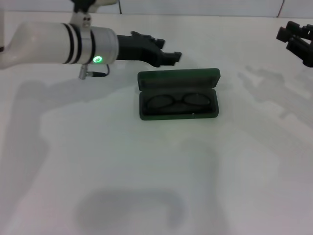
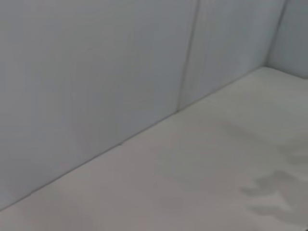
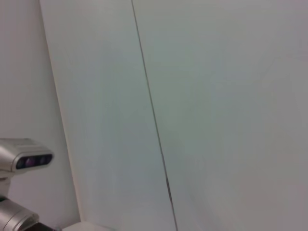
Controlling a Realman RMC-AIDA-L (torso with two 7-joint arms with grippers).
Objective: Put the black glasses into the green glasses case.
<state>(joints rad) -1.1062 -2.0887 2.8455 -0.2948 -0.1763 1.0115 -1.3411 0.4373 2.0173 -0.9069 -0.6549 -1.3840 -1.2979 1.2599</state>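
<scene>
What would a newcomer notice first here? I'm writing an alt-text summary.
The green glasses case lies open mid-table, with the black glasses lying inside it. The left tool hangs just beyond the case's left end, holding nothing, and the right tool sits far off at the right edge.

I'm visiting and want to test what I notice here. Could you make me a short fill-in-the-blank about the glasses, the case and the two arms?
1. The black glasses lie ____ the green glasses case.
2. The case's lid stands ____.
3. The gripper nearer the case is the ____ one.
4. The right gripper sits at the table's far ____ corner.

Missing words: inside; open; left; right.
</scene>
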